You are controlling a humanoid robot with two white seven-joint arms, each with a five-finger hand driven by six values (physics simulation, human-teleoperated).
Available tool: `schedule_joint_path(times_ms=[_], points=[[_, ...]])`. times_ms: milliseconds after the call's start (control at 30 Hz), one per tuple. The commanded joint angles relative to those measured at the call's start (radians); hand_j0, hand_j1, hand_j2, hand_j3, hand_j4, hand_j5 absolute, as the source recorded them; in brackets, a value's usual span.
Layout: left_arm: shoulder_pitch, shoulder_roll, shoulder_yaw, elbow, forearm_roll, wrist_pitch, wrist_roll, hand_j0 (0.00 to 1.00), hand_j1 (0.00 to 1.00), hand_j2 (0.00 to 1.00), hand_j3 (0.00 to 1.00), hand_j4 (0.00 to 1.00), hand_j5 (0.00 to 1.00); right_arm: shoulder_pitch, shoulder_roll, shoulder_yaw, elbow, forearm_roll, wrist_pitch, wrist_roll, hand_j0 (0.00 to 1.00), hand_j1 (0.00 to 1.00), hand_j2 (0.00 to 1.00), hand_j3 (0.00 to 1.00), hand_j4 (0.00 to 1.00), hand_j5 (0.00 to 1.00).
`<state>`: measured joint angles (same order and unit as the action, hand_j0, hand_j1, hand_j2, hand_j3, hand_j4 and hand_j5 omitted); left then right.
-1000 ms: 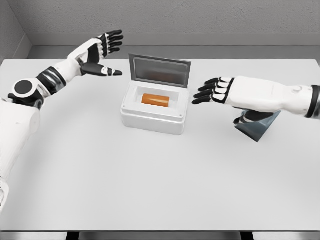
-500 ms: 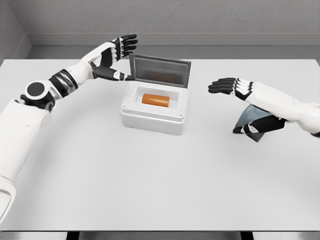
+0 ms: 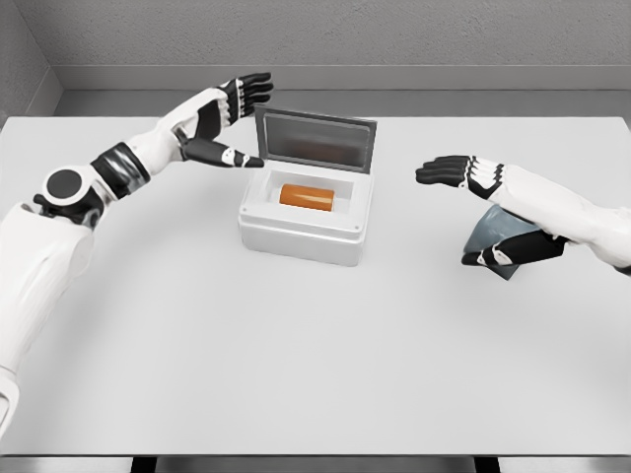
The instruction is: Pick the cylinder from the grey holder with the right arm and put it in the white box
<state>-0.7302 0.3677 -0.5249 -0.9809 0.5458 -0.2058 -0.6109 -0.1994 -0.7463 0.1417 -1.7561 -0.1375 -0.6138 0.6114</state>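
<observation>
Lying on its side inside the white rectangular box (image 3: 305, 219), the orange cylinder (image 3: 307, 196) is well to the left of the right hand (image 3: 463, 174). This hand hovers with fingers spread and holds nothing. Just under its forearm stands the dark grey holder (image 3: 500, 239), partly hidden. The left hand (image 3: 223, 116) is also spread, empty, close to the left edge of the box's raised grey lid (image 3: 316, 141). Everything is on the light grey table (image 3: 296, 355).
</observation>
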Motion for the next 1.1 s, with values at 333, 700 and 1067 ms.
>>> schedule_joint_path(times_ms=[333,700,1067], points=[[0.051,0.04,0.005,-0.097,0.006,0.0,0.0,1.0,1.0,1.0,1.0,1.0,1.0,0.002,-0.001,-0.001,0.0,-0.008,0.003,-0.001,1.0,1.0,1.0,1.0,1.0,1.0],[0.08,0.128,0.039,-0.131,0.008,0.0,0.0,1.0,1.0,1.0,1.0,1.0,1.0,0.008,0.065,-0.008,0.0,-0.007,0.003,-0.001,1.0,1.0,1.0,1.0,1.0,1.0],[0.113,0.369,0.068,-0.122,0.019,0.002,0.0,1.0,1.0,1.0,1.0,1.0,1.0,0.012,0.064,-0.013,0.0,-0.007,0.003,-0.001,1.0,1.0,1.0,1.0,1.0,1.0]])
